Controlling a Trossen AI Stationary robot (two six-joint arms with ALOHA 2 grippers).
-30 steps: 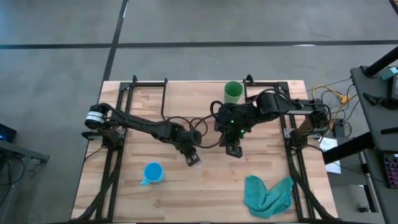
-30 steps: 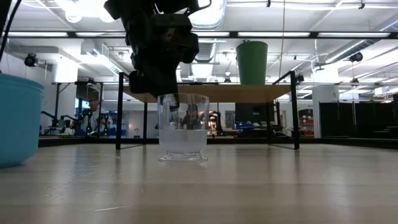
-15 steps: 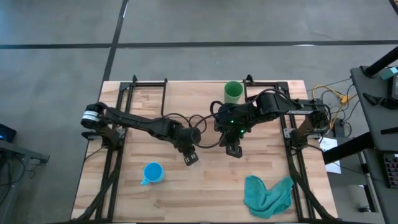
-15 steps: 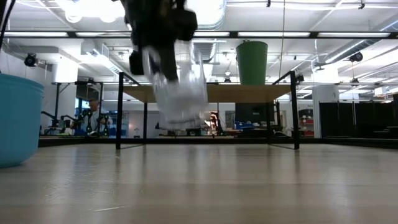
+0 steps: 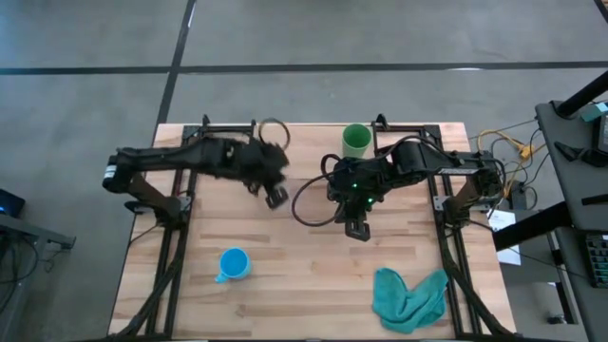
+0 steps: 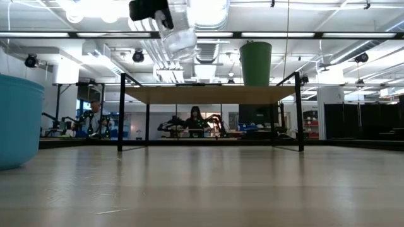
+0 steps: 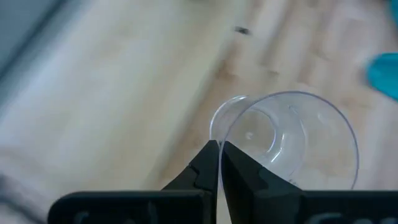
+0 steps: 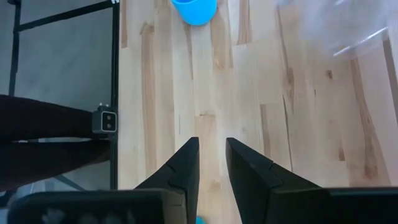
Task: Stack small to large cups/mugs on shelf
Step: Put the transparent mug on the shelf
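My left gripper (image 5: 275,196) is shut on the tiny clear glass cup (image 6: 178,33) and carries it high over the table, in front of the shelf's left half. The shelf (image 6: 208,94), a light board on thin black legs, stands along the table's far edge. On its top the green cup (image 5: 355,142) stands upright on its base. The blue mug (image 5: 234,264) stands on the table near the left front. My right gripper (image 5: 356,231) is open and hovers over the table's middle, touching nothing. My left gripper pinches the glass cup's rim wall (image 7: 225,138), one finger inside the cup and one outside. The cup is lifted clear of the table and sits tilted in the hold (image 6: 178,33), its base pointing away from the fingers.
A crumpled teal cloth (image 5: 408,296) lies at the table's near right corner. Black frame tubes run down both sides of the table (image 5: 171,256). Bare wood lies between the blue mug and the cloth. A cable loops over the table near the right arm (image 5: 309,204).
My left gripper has lifted the glass cup off the table, from beside my right gripper, and carried it up and toward the far edge and the shelf. The cup stood upright on the table a second ago and now hangs tilted in the air.
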